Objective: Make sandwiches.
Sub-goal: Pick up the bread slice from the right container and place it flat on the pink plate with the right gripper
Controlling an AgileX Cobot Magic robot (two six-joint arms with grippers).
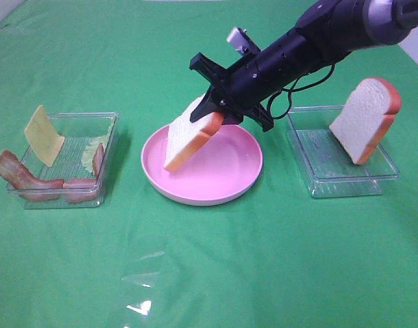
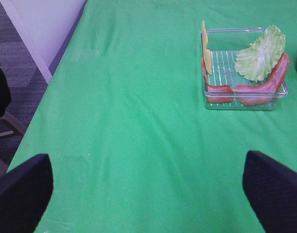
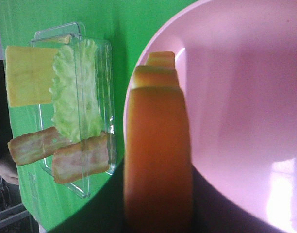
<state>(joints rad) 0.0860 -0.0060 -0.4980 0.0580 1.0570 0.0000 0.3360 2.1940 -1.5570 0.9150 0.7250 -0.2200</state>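
One bread slice point(image 1: 188, 140) (tilted) over plate point(image 1: 223, 186); second slice point(image 1: 363, 119), right tray point(image 1: 319, 179)

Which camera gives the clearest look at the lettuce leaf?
The left wrist view: the lettuce leaf shows nearly whole and sharp, leaning in its clear tray. The right wrist view shows it large but through the tray's plastic wall; the exterior high view shows only a small pale patch.

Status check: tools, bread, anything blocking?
Right tool shut on bread slice, tilted over pink plate. Left tool open, holding nothing. Nothing in the way.
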